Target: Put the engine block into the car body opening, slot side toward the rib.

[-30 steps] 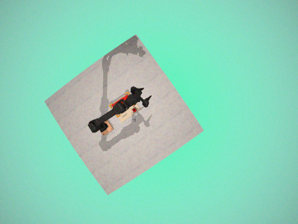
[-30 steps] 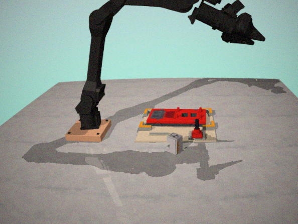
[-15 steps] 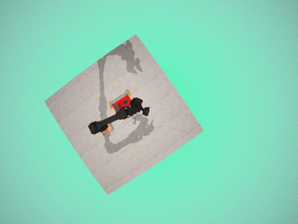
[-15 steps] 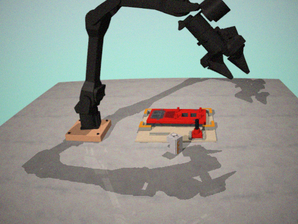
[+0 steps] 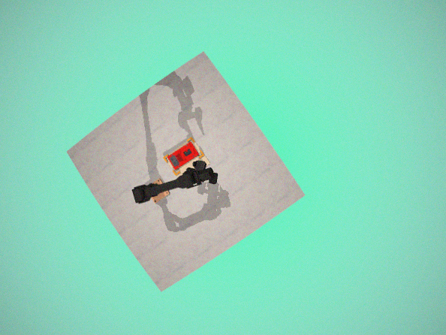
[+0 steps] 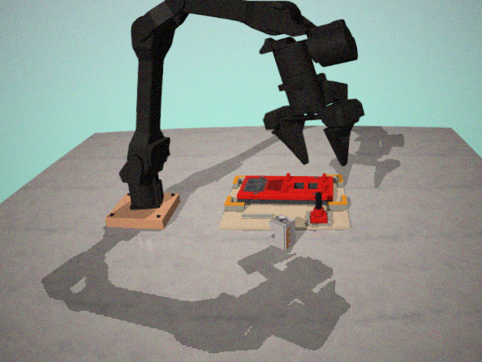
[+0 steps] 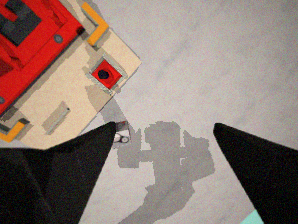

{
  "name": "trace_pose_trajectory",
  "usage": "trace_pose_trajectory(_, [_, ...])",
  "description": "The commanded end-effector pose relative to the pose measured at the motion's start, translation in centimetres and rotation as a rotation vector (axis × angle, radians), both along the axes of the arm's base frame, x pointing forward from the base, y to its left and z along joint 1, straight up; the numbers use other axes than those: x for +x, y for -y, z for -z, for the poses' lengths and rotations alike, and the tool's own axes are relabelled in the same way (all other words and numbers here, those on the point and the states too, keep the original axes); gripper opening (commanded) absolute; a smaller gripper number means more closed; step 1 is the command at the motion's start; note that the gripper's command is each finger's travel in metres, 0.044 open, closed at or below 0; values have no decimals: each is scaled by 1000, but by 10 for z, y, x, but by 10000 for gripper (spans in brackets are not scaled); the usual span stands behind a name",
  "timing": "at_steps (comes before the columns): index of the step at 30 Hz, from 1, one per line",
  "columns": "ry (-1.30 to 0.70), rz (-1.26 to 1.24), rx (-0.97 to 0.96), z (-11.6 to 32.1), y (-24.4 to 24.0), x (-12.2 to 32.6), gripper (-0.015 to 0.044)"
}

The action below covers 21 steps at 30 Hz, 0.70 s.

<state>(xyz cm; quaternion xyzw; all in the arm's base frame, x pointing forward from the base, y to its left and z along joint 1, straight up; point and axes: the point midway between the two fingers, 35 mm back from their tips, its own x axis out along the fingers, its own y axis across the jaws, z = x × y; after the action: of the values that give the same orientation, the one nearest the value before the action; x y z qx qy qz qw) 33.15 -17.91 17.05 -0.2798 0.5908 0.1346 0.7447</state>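
Observation:
The engine block, a small light-grey block (image 6: pixel 280 233) (image 7: pixel 123 137) with orange marks on one side, stands upright on the table in front of the base board. In the wrist view it is partly hidden by the left fingertip. The red car body (image 6: pixel 284 196) (image 5: pixel 193 147) (image 7: pixel 42 65) lies flat between orange corner brackets; its top shows two dark square openings (image 6: pixel 299 185) with a narrow red strip between. My gripper (image 6: pixel 325 165) (image 7: pixel 164 126) is open and empty, pointing down, well above the table. In the top view the arm hides the fingers and the block.
The beige base board (image 6: pixel 253 224) (image 7: pixel 126 59) carries the car body. A red piece with an upright black post (image 6: pixel 318 215) (image 7: pixel 113 80) stands in a grey-edged holder near the board's corner, close to the block. The arm's wooden mount (image 6: pixel 135 221) (image 5: pixel 161 197) is at the left.

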Motion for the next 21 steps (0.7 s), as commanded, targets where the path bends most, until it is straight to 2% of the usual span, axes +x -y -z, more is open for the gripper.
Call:
trace_pose_trajectory(1, [-103,-54,27,9,1,-25,440])
trace_pose_trajectory(7, [-247,-146,92,17,2,-60,440])
trace_pose_trajectory(12, [-251,-149,95,19,1,-62,440])
trace_pose_trajectory(17, [-251,-149,95,65,1,-61,440])
trace_pose_trajectory(21, [-252,-149,95,68,1,-61,440])
